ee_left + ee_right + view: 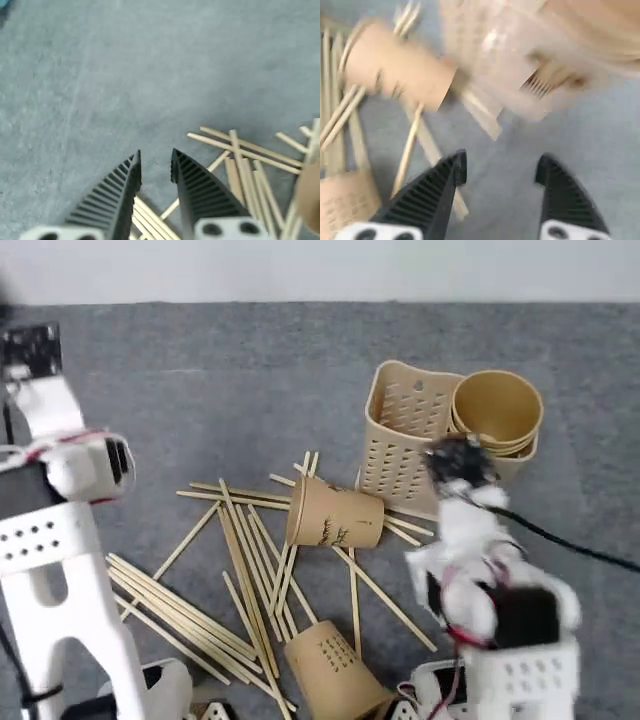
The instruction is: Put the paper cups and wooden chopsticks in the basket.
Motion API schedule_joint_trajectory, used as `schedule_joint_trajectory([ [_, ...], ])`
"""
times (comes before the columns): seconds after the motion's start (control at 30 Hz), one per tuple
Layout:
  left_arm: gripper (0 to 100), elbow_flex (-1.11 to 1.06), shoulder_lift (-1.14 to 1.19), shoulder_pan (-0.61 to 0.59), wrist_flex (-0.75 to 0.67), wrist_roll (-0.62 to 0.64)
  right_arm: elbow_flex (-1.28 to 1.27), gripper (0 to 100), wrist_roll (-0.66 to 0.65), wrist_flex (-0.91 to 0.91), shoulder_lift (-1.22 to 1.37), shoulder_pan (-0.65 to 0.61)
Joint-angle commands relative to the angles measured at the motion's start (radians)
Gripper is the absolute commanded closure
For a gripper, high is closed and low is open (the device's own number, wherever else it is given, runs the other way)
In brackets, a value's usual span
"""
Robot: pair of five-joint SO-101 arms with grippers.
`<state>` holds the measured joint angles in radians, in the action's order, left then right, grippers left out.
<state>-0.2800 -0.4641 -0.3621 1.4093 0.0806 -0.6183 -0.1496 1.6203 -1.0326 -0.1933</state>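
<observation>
Here two paper cups (335,512) lie among chopsticks (180,605).

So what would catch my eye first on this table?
Probably the wooden chopsticks strewn across the middle of the grey table, with a tipped paper cup lying on them and another tipped cup at the near edge. Then the perforated basket at the far right of the overhead view, with a stack of cups inside it.
</observation>
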Motion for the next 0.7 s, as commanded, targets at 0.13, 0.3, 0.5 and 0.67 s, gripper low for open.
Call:
schedule_joint_trajectory([
  [0.13,91,-0.381,-0.161,-0.091,-0.296,-0.012,0.242,76.4,0.153,0.004,0.288,-0.232],
  [0.3,91,-0.570,-0.226,-0.138,-0.419,-0.012,0.425,76.7,0.262,0.010,0.493,-0.355],
  [0.5,91,-0.702,-0.262,-0.146,-0.480,-0.012,0.618,76.7,0.270,0.013,0.762,-0.433],
  [0.67,91,-0.768,-0.264,-0.146,-0.519,-0.014,0.753,76.7,0.270,0.015,0.935,-0.496],
])
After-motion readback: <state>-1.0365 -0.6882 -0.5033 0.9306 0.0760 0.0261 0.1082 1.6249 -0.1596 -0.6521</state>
